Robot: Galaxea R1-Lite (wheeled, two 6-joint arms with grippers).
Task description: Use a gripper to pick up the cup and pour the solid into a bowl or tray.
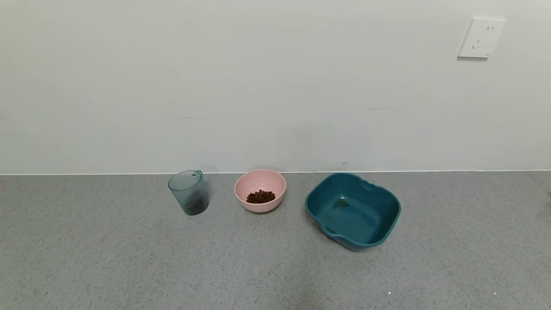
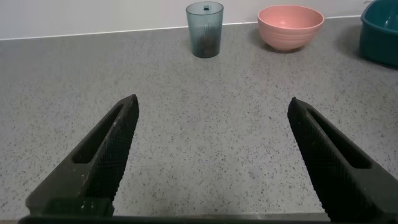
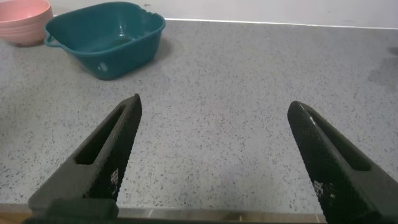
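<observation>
Left tool (image 2: 211, 162): spread wide, nothing held.
Right tool (image 3: 214, 162): spread wide, nothing held.
Cup (image 2: 204, 29): seen upright on bench (image 2: 205, 118), well ahead of left tool.
Bowl (image 2: 290, 27): pellets (image 1: 260, 196) held inside.

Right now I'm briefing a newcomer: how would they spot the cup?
Along the wall edge of the grey counter stand three containers. The cup is leftmost, beside the pink bowl: the only tall, narrow, see-through blue-grey one, with a small handle.

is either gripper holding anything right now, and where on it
Nothing is held. The left gripper and the right gripper are both open over bare counter; the cup stands free beside the pink bowl.
</observation>
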